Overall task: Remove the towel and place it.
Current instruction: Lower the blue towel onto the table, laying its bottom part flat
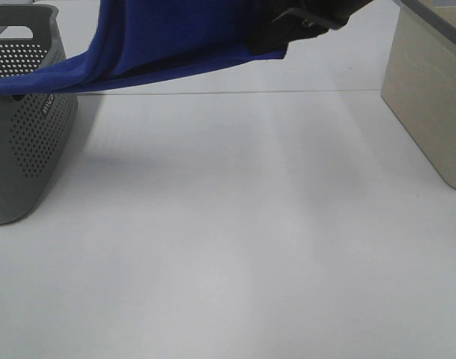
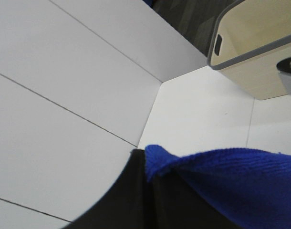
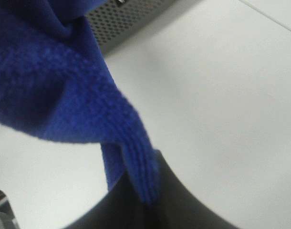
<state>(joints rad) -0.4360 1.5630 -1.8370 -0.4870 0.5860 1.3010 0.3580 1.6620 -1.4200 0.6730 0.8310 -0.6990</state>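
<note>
The deep-blue towel [image 1: 176,37] hangs stretched in the air across the top of the exterior high view. One end passes in front of the grey perforated basket [image 1: 26,127] at the left. My right gripper [image 1: 284,37], black, is shut on the towel's right edge above the table's back. The right wrist view shows the towel [image 3: 50,81] pinched in that gripper [image 3: 145,200], with the basket [image 3: 126,19] beyond. The left wrist view shows a fold of towel [image 2: 241,181] pinched in my left gripper [image 2: 148,191]. The left gripper is out of the exterior frame.
A beige plastic box [image 1: 430,97] stands at the right edge of the white table [image 1: 235,224]; it also shows in the left wrist view [image 2: 250,43]. The basket stands at the table's left edge.
</note>
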